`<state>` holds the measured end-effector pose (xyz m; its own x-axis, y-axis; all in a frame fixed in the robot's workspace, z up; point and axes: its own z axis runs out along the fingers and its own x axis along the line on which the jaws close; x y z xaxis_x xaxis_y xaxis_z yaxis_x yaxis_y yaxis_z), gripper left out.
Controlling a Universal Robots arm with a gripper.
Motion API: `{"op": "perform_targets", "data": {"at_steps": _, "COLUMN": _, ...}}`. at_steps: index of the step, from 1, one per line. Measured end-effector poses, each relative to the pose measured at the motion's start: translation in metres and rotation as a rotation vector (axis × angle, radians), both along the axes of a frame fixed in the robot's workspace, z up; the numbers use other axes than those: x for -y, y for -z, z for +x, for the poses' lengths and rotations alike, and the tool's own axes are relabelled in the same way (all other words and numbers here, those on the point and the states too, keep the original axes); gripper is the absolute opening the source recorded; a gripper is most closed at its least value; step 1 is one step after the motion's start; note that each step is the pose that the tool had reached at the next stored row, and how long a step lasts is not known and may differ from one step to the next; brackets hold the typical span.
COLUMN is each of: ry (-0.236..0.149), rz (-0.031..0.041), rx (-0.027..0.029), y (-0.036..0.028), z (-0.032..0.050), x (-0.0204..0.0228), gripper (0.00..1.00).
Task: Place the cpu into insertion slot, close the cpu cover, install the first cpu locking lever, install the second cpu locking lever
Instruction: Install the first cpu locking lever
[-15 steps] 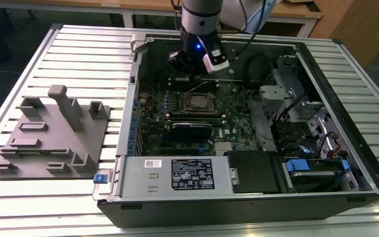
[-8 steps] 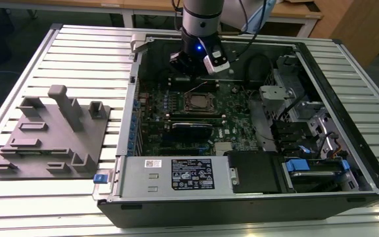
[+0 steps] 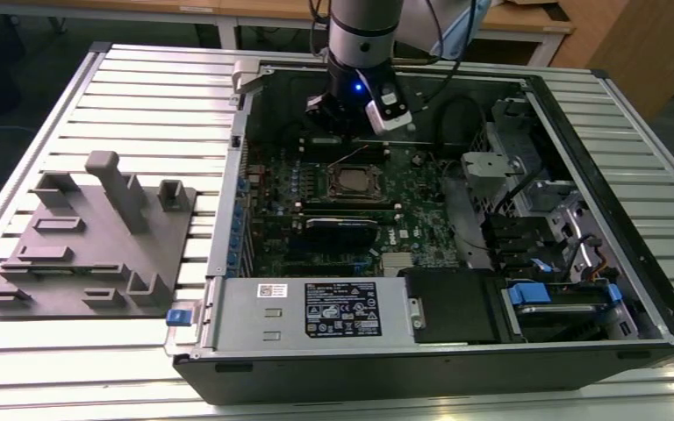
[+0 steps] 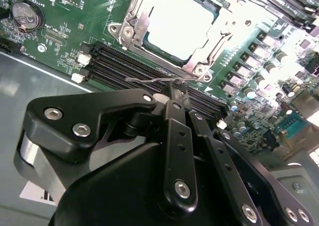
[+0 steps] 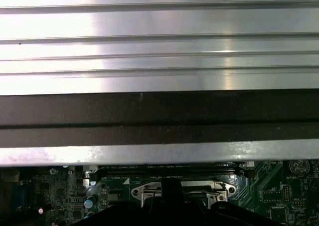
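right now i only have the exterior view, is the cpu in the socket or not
Observer: Yes. In the second wrist view the cpu shows its silver top through the cut-out of the cpu cover.
Operator: cover down flat?
Observer: It looks flat around the chip in that view, not tilted up.
Operator: where's the gripper tip
Observer: The gripper is shut, its tip by the middle of a thin wire locking lever that lies between the cover and the memory slots.
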<state>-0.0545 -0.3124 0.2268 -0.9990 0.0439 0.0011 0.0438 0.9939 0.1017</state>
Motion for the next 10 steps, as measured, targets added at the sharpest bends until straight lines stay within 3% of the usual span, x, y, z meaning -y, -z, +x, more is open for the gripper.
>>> {"op": "perform_targets", "data": {"at_steps": 10, "ry": 0.000, "rz": -0.0006, "rx": 0.0000, "y": 0.0022, "z": 0.0045, "x": -0.0020, "gripper": 0.10}}
